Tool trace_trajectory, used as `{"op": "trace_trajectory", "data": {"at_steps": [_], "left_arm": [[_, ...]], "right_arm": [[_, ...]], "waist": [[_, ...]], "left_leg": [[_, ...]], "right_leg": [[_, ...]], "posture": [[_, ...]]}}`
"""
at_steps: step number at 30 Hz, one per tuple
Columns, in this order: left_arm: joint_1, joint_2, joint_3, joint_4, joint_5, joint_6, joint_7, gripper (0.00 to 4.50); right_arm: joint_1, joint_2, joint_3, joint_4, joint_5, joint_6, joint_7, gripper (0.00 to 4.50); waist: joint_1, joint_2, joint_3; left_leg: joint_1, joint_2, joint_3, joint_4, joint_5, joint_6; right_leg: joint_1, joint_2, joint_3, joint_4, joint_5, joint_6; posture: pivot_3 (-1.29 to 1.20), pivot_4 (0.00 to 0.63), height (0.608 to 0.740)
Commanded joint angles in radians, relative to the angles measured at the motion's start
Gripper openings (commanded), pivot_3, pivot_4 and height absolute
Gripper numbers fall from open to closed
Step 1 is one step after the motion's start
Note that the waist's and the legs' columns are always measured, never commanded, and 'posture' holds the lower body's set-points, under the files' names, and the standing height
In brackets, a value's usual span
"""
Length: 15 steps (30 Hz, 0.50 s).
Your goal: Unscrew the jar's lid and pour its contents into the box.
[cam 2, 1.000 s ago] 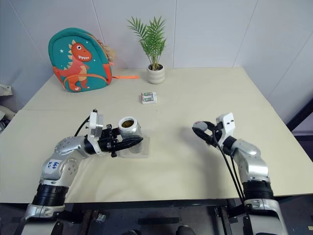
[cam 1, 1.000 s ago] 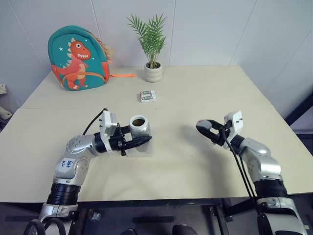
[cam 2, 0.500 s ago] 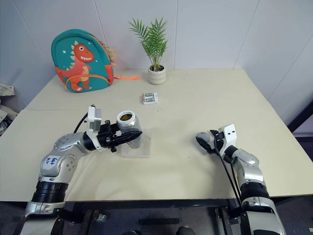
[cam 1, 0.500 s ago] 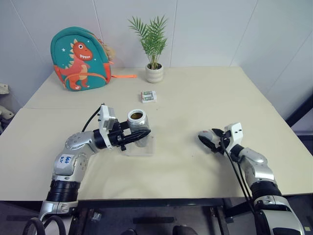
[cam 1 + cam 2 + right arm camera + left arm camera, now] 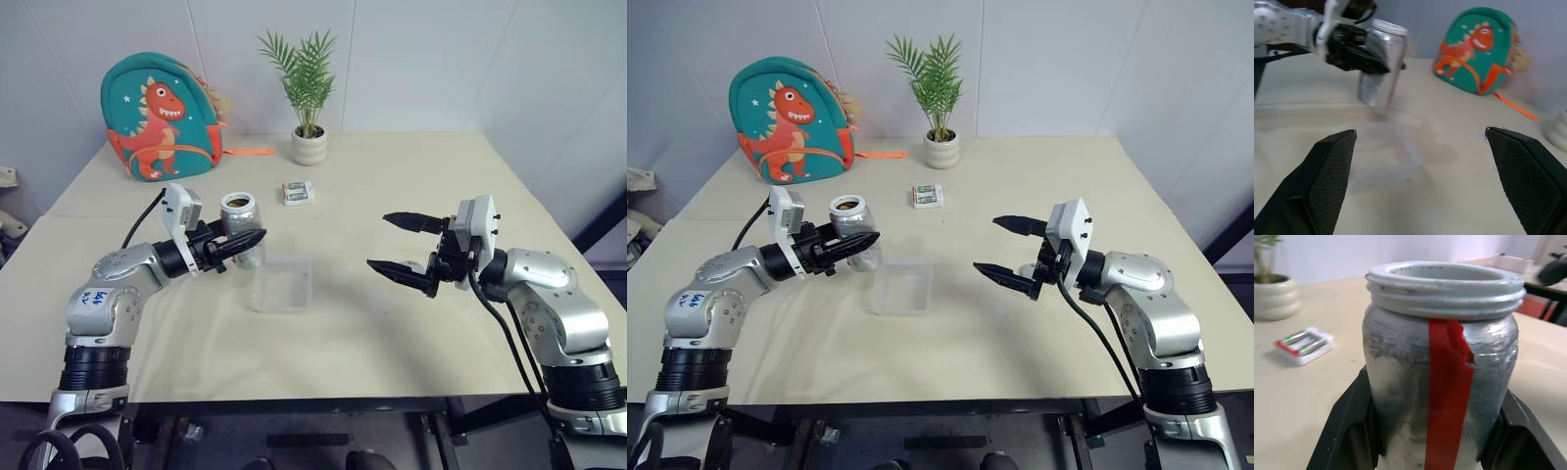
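Left gripper (image 5: 250, 238) clenching jar (image 5: 238, 227), right gripper (image 5: 402, 245) spread empty, contents barely visible

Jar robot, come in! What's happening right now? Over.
Left gripper shut on jar, lid off, upright, beside box. Right gripper open, empty, above table. Nothing blocking box.

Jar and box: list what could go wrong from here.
The jar is open and upright in the left end effector, beside the box, not over it; tipped here, the contents would likely land on the table. The clear box may slide if bumped. The right end effector hangs open nearby and could get in the way.
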Motion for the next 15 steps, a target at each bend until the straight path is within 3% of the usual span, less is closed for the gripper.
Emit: {"op": "trace_trajectory", "data": {"at_steps": [1,5,15], "left_arm": [[0.000,0.042,0.011,-0.068,0.015,-0.031,-0.018,1.98],[0.058,0.059,0.032,-0.083,0.019,-0.039,-0.013,1.98],[0.135,0.107,-0.003,-0.061,0.200,-0.283,-0.003,1.98]], "right_arm": [[-0.025,-0.039,-0.013,-0.082,0.042,0.042,0.020,4.45],[-0.013,-0.031,-0.017,-0.106,0.058,0.075,-0.011,4.45],[-0.004,0.026,0.011,-0.063,0.037,0.055,-0.048,4.45]], "waist": [[0.001,0.000,0.000],[0.000,0.000,0.000],[-0.002,0.000,0.000]], "left_leg": [[0.000,0.000,0.000,0.000,0.000,0.000],[-0.001,0.000,0.000,-0.001,0.000,0.000],[-0.001,0.001,0.001,-0.001,0.000,0.000]], "right_leg": [[0.000,0.000,0.000,0.000,0.000,0.000],[0.000,0.000,0.000,-0.001,0.000,0.000],[-0.001,0.000,0.000,-0.001,0.000,-0.001]], "posture": [[0.00,0.150,0.740],[0.00,0.150,0.740],[0.00,0.150,0.740]]}}
